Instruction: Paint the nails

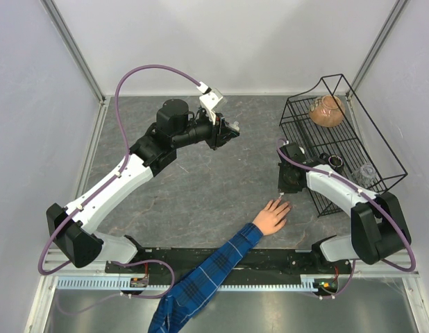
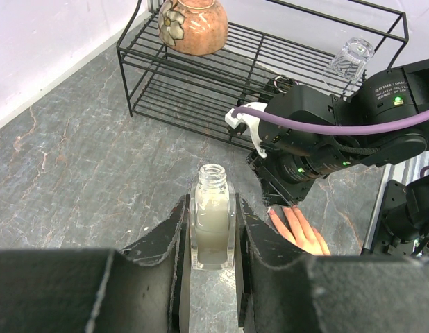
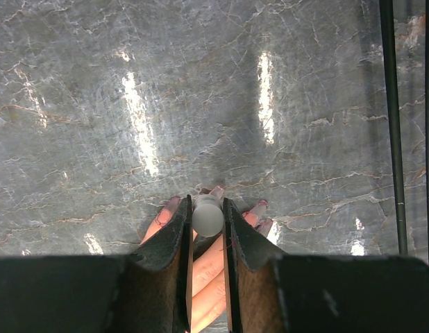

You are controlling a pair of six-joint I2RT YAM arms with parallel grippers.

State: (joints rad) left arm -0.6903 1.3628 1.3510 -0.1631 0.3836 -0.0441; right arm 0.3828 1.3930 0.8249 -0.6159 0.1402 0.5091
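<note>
Nails (image 3: 174,202) of hand (image 1: 272,216), flat at five o'clock on table (image 1: 194,194), under right gripper (image 3: 207,204) pinching brush cap (image 3: 207,218), poised to paint; at twelve o'clock, left gripper (image 2: 213,208) clamped on uncapped polish bottle (image 2: 212,232), upright, likely against spilling.

Pretty much nothing to read here tbh. The only lettering I can spot is a couple of lines of tiny white print (image 2: 387,89) on the right arm's black joint housing (image 2: 402,146), up and to the right of the hand (image 2: 303,232), and it's too small to make out for sure.
</note>
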